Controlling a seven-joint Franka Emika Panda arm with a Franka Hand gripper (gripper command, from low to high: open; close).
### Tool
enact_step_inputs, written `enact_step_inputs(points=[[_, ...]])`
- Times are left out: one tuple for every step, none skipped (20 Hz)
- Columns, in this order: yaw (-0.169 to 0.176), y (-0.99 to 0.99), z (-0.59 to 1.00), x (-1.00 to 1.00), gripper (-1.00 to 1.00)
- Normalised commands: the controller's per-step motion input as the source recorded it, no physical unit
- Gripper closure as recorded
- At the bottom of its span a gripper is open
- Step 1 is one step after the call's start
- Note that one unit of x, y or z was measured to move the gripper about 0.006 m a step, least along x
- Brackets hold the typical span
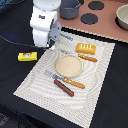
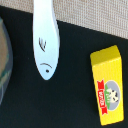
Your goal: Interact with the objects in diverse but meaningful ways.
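Note the gripper: in the exterior view the white arm body hides its fingers, and the wrist view shows no fingertips, so you cannot tell whether the jaws are apart or together.

Directly under the wrist camera you see the white toy fish, smooth and glossy, with a rounded tip and faint dark marks on its face. Its long axis runs from the beige placemat out over the black table surface, rounded end on the black side. Its other end is cut off by the frame edge.

Beside the fish, apart from it, lies the yellow box, a matte rectangular block with a red-and-grey printed label; the print is too blurred to read. Its long axis runs roughly parallel to the fish. In the exterior view the box sits just off the mat, toward the exterior view's left of the arm.

Farther from the gripper, on the woven, striped mat, you find the round tan plate, the ridged orange bread loaf, two pieces of orange-handled cutlery flanking the plate, and the brown sausage lying diagonally.
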Motion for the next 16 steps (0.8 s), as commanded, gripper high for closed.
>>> enact_step_inputs(points=[[-0.079, 0.24, -0.26, -0.2, -1.0], [-0.075, 0.25, -0.25, -0.19, -1.0], [-0.071, 0.27, -0.24, -0.17, -1.0], [-0.061, 0.27, -0.24, -0.15, -1.0], [-0.044, 0.24, -0.23, -0.16, -1.0], [-0.027, 0.19, -0.23, -0.19, -1.0], [-0.012, 0.16, -0.21, -0.18, -1.0], [0.0, 0.16, -0.22, -0.19, -1.0], [0.0, 0.14, -0.24, -0.22, -1.0], [0.0, 0.14, -0.25, -0.26, -1.0], [0.0, 0.17, -0.26, -0.28, -1.0], [0.0, 0.21, -0.24, -0.28, -1.0], [0.0, 0.25, -0.21, -0.27, -1.0], [0.0, 0.27, -0.2, -0.27, -1.0], [0.0, 0.28, -0.21, -0.28, -1.0], [0.002, 0.29, -0.21, -0.26, -1.0]])
